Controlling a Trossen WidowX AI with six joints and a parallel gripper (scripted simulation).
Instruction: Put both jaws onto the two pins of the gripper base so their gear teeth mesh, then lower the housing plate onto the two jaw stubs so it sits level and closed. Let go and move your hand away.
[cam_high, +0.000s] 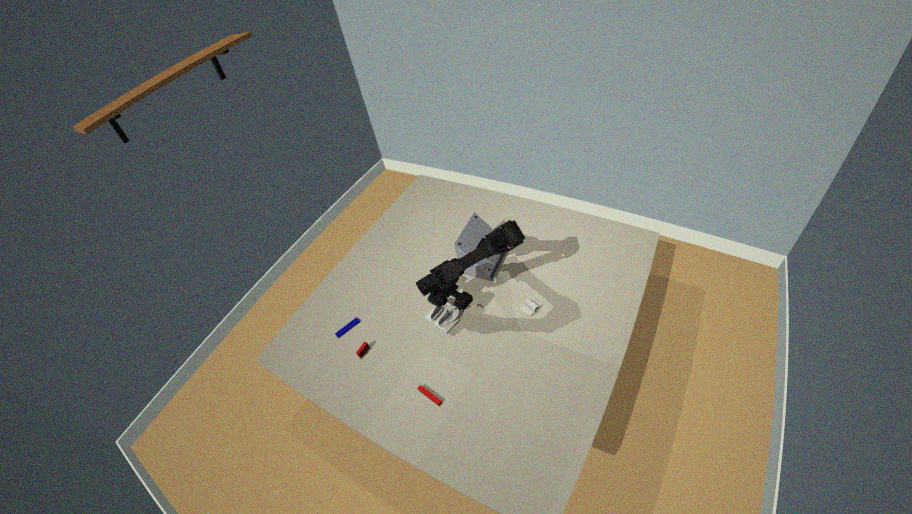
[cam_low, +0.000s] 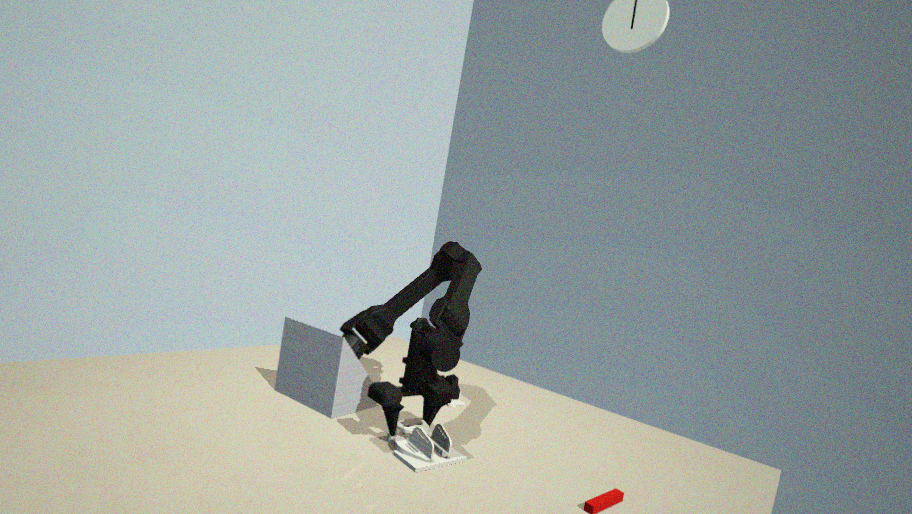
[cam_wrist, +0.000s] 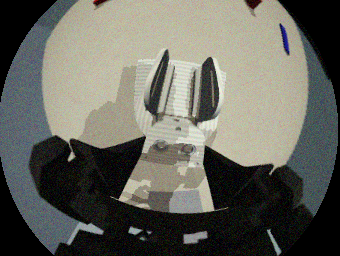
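The white gripper base (cam_high: 442, 328) (cam_low: 421, 464) (cam_wrist: 140, 95) lies flat on the table. Two upright jaws, one left (cam_wrist: 158, 85) and one right (cam_wrist: 210, 90) in the wrist view, stand side by side on it, roughly parallel. My gripper (cam_high: 448, 309) (cam_low: 411, 430) (cam_wrist: 173, 144) points down at the base's rear end, shut on the white housing plate (cam_wrist: 175, 136). The plate has two round holes and lies across the rear of the jaws in the wrist view. Whether it touches the stubs cannot be told; the pins and gear teeth are hidden.
A grey angled stand (cam_high: 471, 236) (cam_low: 308, 367) is behind the base, beside the arm. A small white part (cam_high: 530, 306) lies to the right. A red bar (cam_high: 429, 395) (cam_low: 603, 501), a small red block (cam_high: 362, 349) and a blue bar (cam_high: 348, 327) (cam_wrist: 284, 39) lie farther off.
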